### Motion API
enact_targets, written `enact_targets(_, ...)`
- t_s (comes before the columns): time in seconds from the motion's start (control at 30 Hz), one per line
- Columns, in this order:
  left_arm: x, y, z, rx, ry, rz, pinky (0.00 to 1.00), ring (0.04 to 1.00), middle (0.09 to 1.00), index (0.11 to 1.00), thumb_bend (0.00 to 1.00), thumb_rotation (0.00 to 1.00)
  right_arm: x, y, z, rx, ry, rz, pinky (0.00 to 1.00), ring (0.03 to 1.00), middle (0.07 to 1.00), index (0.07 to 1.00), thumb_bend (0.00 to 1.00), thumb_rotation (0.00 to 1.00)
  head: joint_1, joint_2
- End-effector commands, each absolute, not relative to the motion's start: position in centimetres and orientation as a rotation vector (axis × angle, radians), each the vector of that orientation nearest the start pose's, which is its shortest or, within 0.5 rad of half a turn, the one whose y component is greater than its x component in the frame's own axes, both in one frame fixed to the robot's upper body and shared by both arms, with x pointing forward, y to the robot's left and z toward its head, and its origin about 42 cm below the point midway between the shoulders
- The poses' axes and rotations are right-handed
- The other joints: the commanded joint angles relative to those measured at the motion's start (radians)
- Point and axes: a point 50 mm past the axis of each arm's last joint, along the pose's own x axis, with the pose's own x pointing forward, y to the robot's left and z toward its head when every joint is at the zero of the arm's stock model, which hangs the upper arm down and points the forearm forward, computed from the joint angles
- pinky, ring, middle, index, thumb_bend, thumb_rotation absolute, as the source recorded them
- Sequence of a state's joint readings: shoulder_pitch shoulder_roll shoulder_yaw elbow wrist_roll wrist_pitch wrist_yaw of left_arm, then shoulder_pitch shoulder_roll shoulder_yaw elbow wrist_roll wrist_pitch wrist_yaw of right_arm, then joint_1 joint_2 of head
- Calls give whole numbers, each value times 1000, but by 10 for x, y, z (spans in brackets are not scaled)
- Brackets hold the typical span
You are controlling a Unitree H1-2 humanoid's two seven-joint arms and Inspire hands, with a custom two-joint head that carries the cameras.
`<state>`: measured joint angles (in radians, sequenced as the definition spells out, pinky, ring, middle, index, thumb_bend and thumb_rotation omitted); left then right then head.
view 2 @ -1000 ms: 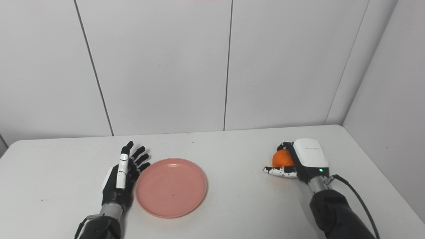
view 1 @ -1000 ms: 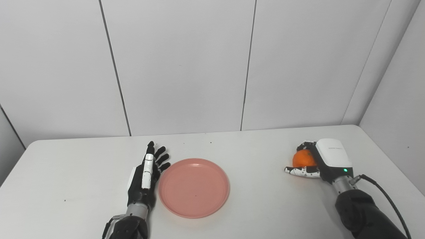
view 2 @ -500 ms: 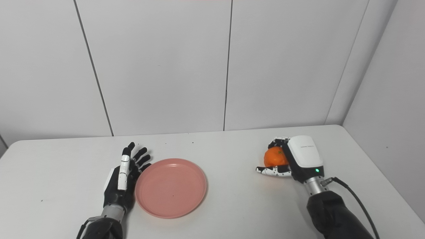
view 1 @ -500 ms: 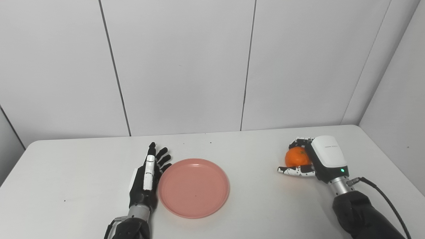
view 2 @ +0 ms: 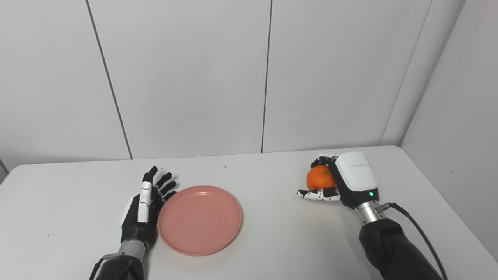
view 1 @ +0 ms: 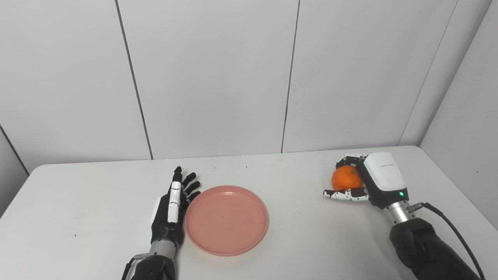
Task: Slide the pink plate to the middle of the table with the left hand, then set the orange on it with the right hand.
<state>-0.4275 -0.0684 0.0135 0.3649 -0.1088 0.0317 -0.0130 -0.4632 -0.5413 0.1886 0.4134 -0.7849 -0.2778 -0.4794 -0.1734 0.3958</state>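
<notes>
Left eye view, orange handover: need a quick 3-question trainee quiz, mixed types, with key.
1. True or false: the orange already lies on the pink plate.
2. Which hand holds the orange? A. left hand B. right hand C. neither
3. Fill in: the left hand stands open at the plate's ____ edge, as seen in the picture.

Key
1. False: the plate is bare, and the orange is off to its right, held above the table.
2. B: the right hand is closed around it.
3. left
</notes>
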Motion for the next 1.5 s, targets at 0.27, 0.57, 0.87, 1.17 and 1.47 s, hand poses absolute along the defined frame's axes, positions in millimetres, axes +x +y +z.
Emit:
enact_targets(0.27,404,136,118,-162,86,-115,826,872,895,1000,646,981,432,-309,277,-1191,-830,-139,168,219,313,341,597,433,29,5)
enact_targets(0.57,407,129,123,-143,79,-112,801,863,885,1000,656,1000,428,-253,304,-1100,-945,-17,158,209,307,349,609,387,113,62)
enact_targets(0.87,402,126,121,-144,89,-101,804,865,884,1000,640,1000,411,-195,294,-1030,-982,120,167,219,302,326,618,373,140,53)
enact_targets(1.17,397,120,124,-145,95,-99,793,855,878,1000,642,1000,403,-162,295,-1007,-1013,220,207,254,327,346,620,391,161,75)
enact_targets(1.47,402,123,121,-145,98,-100,796,855,882,1000,637,1000,404,-141,282,-1020,-994,298,172,221,304,322,611,399,127,55)
